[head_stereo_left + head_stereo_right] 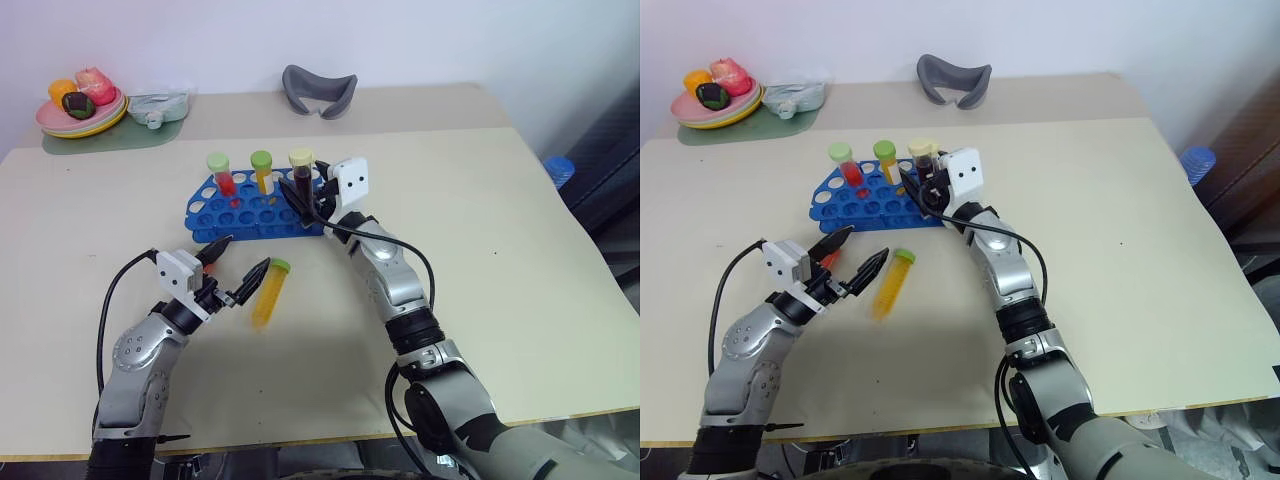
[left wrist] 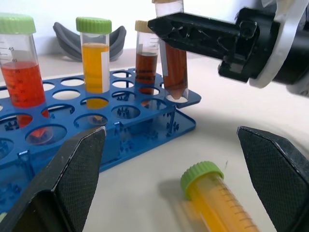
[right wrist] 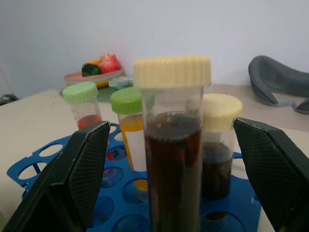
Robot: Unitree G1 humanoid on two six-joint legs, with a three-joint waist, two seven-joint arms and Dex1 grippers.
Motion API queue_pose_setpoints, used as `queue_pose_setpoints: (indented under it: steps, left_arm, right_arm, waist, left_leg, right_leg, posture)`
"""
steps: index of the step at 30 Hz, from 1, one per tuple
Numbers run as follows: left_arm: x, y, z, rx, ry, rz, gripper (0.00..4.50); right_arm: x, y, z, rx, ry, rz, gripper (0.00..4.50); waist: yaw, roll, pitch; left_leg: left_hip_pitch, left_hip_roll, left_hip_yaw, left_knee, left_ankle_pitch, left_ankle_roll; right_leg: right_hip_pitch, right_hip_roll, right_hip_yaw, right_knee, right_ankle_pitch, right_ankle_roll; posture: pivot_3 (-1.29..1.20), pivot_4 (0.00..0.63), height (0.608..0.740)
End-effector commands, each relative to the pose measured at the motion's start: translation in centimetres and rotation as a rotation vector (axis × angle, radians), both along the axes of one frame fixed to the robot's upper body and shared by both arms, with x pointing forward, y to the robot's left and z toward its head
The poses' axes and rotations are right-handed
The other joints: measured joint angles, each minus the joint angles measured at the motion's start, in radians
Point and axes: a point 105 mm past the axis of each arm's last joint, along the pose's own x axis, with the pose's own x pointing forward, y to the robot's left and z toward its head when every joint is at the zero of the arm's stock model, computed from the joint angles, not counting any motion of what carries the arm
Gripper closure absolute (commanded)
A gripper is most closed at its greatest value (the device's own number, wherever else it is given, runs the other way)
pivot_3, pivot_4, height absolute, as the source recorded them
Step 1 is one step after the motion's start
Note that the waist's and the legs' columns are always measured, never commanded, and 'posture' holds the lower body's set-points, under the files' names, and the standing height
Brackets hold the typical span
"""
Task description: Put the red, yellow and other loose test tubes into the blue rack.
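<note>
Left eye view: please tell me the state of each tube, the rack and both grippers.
Red tube: capped, upright in rack.
Yellow tube in rack: capped, upright.
Rear brown tube: capped, upright in rack.
Front brown tube: upright in a corner hole, not gripped.
Loose yellow tube: capped, lying on table.
Blue rack: flat on table, four tubes in it.
Left gripper: fingers open, empty.
Right gripper: fingers open around front brown tube.
</note>
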Motion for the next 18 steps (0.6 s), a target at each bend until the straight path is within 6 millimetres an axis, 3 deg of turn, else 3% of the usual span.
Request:
queue_pose_setpoints:
  steps: [1,11,14,16,18]
  left_arm:
    - [-0.2,-0.4,0.9,-0.001,-0.033,-0.018,0.00]
    - [-0.5,-0.1,-0.4,-0.002,-0.023,-0.014,0.00]
    - [-0.5,0.3,-0.7,-0.003,-0.021,-0.011,0.00]
    - [-0.6,0.5,-0.8,-0.003,-0.021,-0.010,0.00]
    - [-0.6,0.6,-1.0,-0.003,-0.019,-0.010,0.00]
  right_arm:
    - [-0.5,0.3,1.4,0.012,-0.010,0.021,0.36]
    - [-0.7,0.3,1.5,-0.020,0.039,0.035,0.36]
    - [-0.7,0.3,1.5,-0.020,0.037,0.031,1.16]
    - [-0.7,0.3,1.5,-0.025,0.036,0.030,2.08]
    - [-0.8,0.3,1.5,-0.025,0.035,0.031,2.08]
  waist:
    - [0.000,0.000,0.000]
    - [0.001,0.000,0.000]
    - [0.000,0.000,0.000]
    - [0.000,0.000,0.000]
    - [0.000,0.000,0.000]
  left_leg:
    - [0.000,0.000,0.000,0.000,0.000,0.000]
    - [0.000,0.000,0.000,0.000,0.000,0.000]
    - [0.000,0.000,0.000,0.000,0.000,0.000]
    - [0.000,0.000,0.000,0.000,0.000,0.000]
    - [0.000,0.000,0.000,0.000,0.000,0.000]
  right_leg:
    - [0.000,0.000,0.000,0.000,0.000,0.000]
    - [0.000,0.000,0.000,0.000,0.000,0.000]
    - [0.000,0.000,0.000,0.000,0.000,0.000]
    - [0.000,0.000,0.000,0.000,0.000,0.000]
    - [0.000,0.000,0.000,0.000,0.000,0.000]
  posture:
    - [0.00,0.150,0.740]
    - [0.00,0.150,0.740]
    - [0.00,0.150,0.740]
    - [0.00,0.150,0.740]
    - [0.00,0.150,0.740]
